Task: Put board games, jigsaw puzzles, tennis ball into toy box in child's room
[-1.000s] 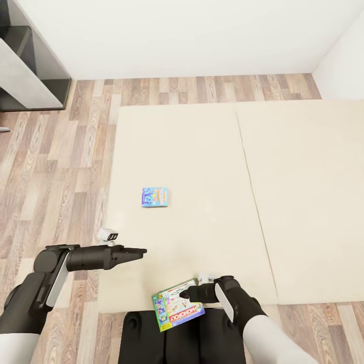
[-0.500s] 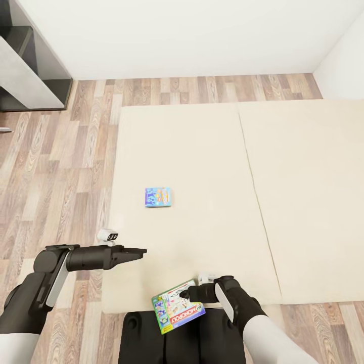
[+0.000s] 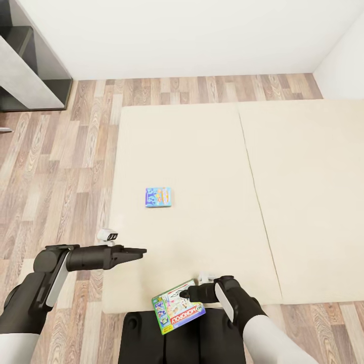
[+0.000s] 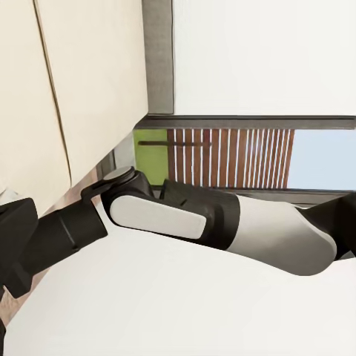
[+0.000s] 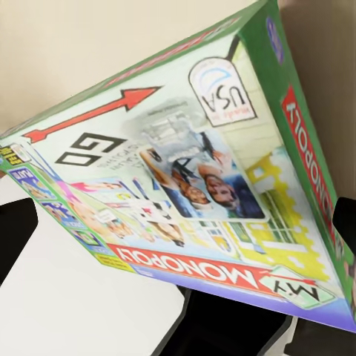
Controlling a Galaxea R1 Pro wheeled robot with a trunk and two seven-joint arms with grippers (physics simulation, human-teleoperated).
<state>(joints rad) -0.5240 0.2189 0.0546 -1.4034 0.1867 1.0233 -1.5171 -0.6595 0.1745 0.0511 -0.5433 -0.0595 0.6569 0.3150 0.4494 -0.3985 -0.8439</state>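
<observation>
Beige bed (image 3: 303, 202) has slid slightly in view as the camera moves; right gripper (image 3: 186, 293) fingers stay clamped on the green board game (image 3: 178, 305) (small blue board game (image 3: 158, 197) awaits), left gripper (image 3: 139, 251) wide open, empty.

A wood-plank floor (image 3: 60, 167) meets white walls (image 3: 192, 35).

Small blue board game (image 3: 158, 197) flat on bed (image 3: 303, 202); green-edged board game (image 3: 178, 306) apparently tilted
</observation>
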